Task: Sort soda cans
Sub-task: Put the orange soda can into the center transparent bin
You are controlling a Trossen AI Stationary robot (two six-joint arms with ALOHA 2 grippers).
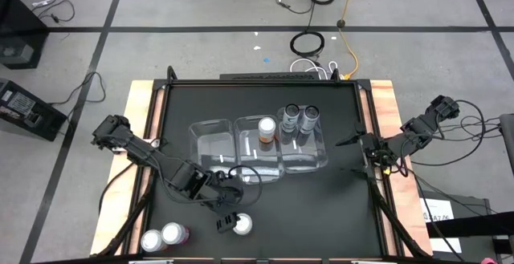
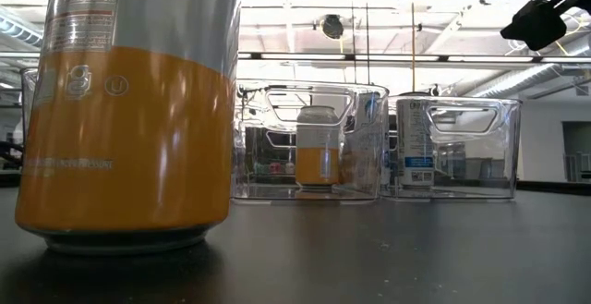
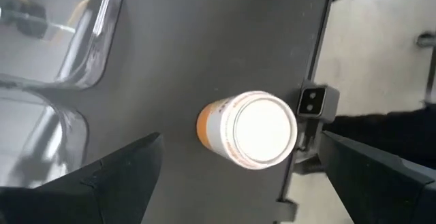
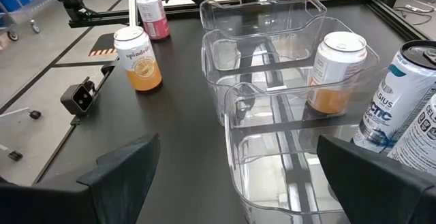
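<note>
1. Orange can (image 2: 125,110) fills the low view up close. It stands upright on the black tabletop (image 1: 321,208) near the front edge, outside the bins, and it looks like the next one to sort.
2. Left hand (image 1: 229,216) hovers right over it with its fingers spread wide. In the left wrist view the can's silver top (image 3: 259,129) sits between the two dark fingers (image 3: 116,183) with nothing touching yet.
3. Sorted so far: one orange can (image 1: 267,129) in the middle bin (image 1: 257,168), two grey cans (image 1: 299,119) in the right-hand bin. The left-hand bin (image 1: 210,144) looks empty. Two pink cans (image 1: 163,236) wait at the front-left corner of the tabletop.
4. What could go wrong: the can isn't dead centre between the fingers, so if the hand drops and closes like this, one finger may hit first and knock the can over. It's also near the table edge, so a tipped can could roll off.
5. Right hand (image 4: 235,183) waits at the right side of the tabletop, fingers apart, holding nothing.
</note>
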